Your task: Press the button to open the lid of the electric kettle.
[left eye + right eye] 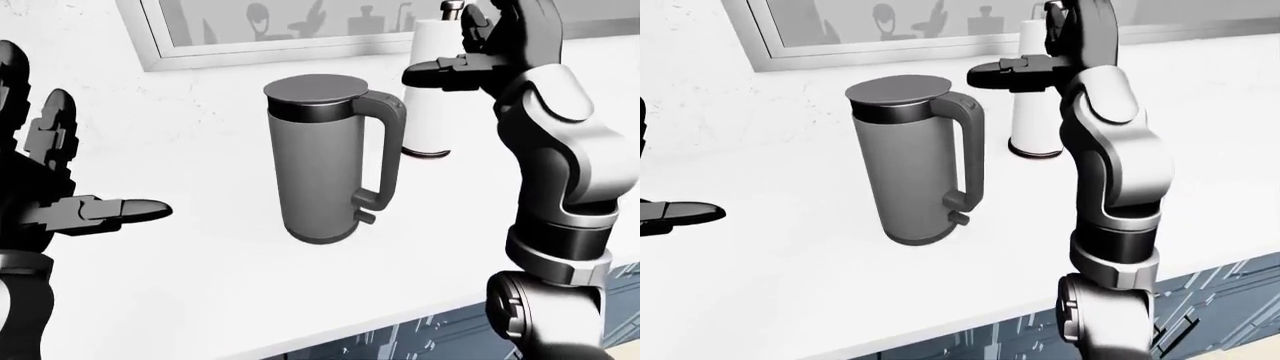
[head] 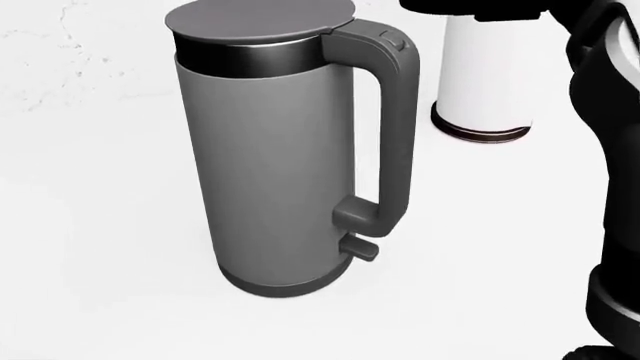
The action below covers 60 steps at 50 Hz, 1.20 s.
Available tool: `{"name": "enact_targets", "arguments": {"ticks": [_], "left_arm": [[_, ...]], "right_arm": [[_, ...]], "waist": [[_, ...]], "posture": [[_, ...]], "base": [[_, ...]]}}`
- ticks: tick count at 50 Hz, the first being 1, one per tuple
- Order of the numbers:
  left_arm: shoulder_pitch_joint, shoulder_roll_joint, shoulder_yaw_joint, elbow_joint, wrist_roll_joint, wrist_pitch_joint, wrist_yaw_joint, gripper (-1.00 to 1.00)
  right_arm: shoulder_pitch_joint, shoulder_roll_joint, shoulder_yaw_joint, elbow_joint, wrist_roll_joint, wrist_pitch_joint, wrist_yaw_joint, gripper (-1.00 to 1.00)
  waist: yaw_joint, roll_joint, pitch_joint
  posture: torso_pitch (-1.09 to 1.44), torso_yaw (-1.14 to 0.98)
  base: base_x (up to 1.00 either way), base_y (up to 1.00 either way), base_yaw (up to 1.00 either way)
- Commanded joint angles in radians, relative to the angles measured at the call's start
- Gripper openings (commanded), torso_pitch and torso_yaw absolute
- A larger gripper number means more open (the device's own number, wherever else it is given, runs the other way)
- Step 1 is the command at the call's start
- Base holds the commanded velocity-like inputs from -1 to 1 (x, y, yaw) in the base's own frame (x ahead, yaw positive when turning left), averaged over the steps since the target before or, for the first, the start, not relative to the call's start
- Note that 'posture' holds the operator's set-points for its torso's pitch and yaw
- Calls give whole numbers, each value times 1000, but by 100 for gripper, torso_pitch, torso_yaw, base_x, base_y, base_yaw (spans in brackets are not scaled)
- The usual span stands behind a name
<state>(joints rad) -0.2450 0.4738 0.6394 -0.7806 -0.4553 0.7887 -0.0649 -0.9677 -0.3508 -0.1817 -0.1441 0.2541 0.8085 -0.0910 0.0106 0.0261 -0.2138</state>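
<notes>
- The electric kettle [image 2: 270,157] stands upright on the white tabletop [image 1: 200,285], near the middle of both eye views and filling most of the head view.
- Its body is matte grey with a dark band under the rim; a darker base ring sits flat on the tabletop.
- The lid [image 2: 262,19] lies flat and closed on the kettle's top.
- The handle [image 2: 392,127] runs down the kettle's right side in all three views; a small switch tab [image 2: 363,250] juts out just below the handle's lower end.
- The button [image 2: 397,42] sits on the top of the handle, just right of the lid; nothing touches it.
- The right robot hand [image 1: 478,58] is raised at the top right of the left-eye view, above and to the right of the handle top; fingers are spread, one finger [image 1: 440,73] points left toward the kettle, and it holds nothing.
- A clear gap shows between that finger and the handle in both eye views.
- The left robot hand [image 1: 60,202] is at the left edge of the left-eye view, well apart from the kettle; it is wide, with one finger [image 1: 125,211] stretched toward the right, and it holds nothing.
- A white cylinder [image 2: 488,75] with a dark base ring stands on the tabletop to the right of the kettle, apart from it.
- A framed window [image 1: 890,22] crosses the top of the eye views.
</notes>
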Motion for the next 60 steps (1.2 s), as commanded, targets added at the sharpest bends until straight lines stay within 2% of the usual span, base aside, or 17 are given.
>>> {"name": "enact_targets", "arguments": {"ticks": [1, 32, 60], "left_arm": [[-19, 15, 7, -18, -1, -24, 3, 100], [-21, 18, 9, -23, -6, -17, 7, 100], [-16, 15, 8, -27, -9, -19, 8, 100]], "right_arm": [[-33, -8, -5, -25, 3, -24, -2, 100], [-13, 27, 16, 3, -32, -60, -1, 100], [72, 39, 10, -15, -75, -98, 9, 100]], "waist": [[0, 2, -10], [-1, 5, -11], [-1, 4, -14]], "posture": [[-31, 0], [-31, 0], [-31, 0]], "base": [[0, 0, 0], [0, 0, 0], [0, 0, 0]]}}
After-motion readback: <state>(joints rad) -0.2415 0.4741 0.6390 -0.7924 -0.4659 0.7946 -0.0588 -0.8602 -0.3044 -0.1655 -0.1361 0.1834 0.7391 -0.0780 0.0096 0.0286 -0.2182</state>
